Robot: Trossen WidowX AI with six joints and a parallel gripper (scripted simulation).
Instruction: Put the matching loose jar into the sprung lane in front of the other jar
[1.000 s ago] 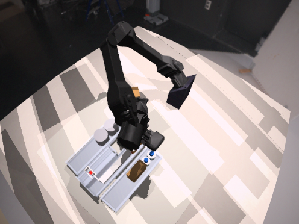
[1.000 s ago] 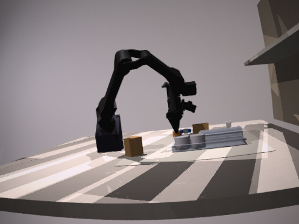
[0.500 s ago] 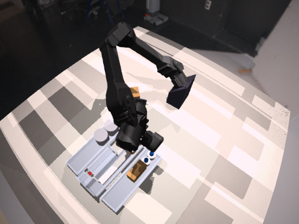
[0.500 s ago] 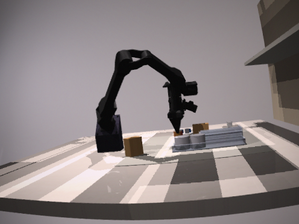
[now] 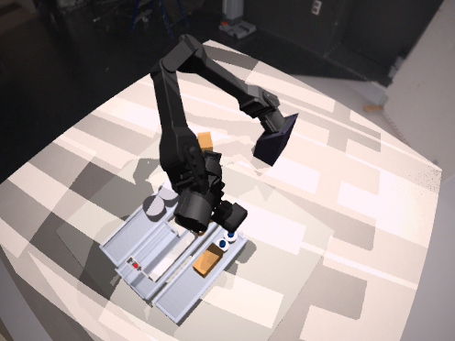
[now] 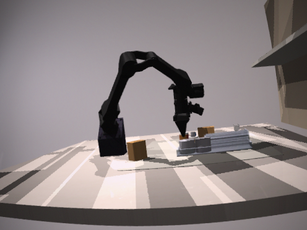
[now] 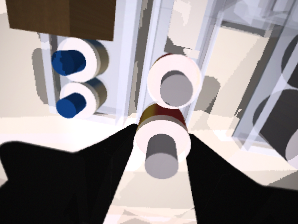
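My gripper [image 6: 184, 135] [image 7: 161, 133] is shut on a jar [image 7: 162, 136] with a white lid, a grey knob and a red-and-yellow side. It is at the front end of the sprung lane [image 7: 206, 46]. A like jar [image 7: 174, 64], white-lidded with a grey knob, stands in the lane just behind the held one; the two look very close or touching in the wrist view. The fingertips are hidden by the arm in the top view. The held jar's base, the low front stop and the pusher plate are hidden, so I cannot tell whether the held jar stands on the floor.
Two blue-capped jars [image 5: 222, 244] [image 7: 82, 60] and an orange block [image 5: 207, 260] [image 7: 65, 20] stand in one side lane. Grey round jars [image 5: 154, 208] [image 6: 188, 146] stand in the other side lane. Another orange block [image 5: 205, 141] [image 6: 137, 150] stands near the arm's base.
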